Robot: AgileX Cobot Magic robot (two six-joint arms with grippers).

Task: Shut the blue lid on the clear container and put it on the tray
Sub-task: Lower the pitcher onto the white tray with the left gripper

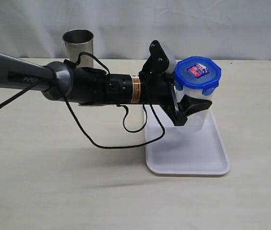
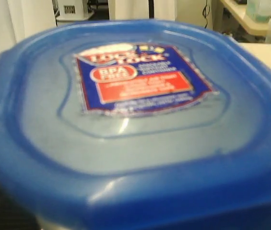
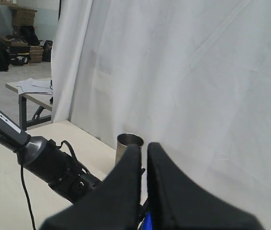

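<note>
Nearest the exterior camera lies the bare table (image 1: pixel 53 187), then the tray (image 1: pixel 188 165). The clear container (image 1: pixel 200 120) stands upright over the tray's far half; whether its base touches the tray cannot be told.

The left gripper (image 1: pixel 190 108) reaches in from the left and grasps the container just under its rim. Its near finger lies against the wall; the far finger is hidden behind the container. A black cable (image 1: pixel 101 141) loops down from the left arm (image 1: pixel 101 86).

The blue lid (image 1: pixel 197 72) sits on the container. Only the left wrist view shows it close: the lid (image 2: pixel 135 143) fills the frame, its sticker (image 2: pixel 142 79) partly legible, the gripper's dark fingers showing in the bottom corners.

The right gripper (image 3: pixel 144 148) appears only in its own wrist view, clenched and holding nothing.

Behind the arm stands the steel cup (image 1: pixel 78 44), with the white curtain (image 1: pixel 173 24) beyond.
</note>
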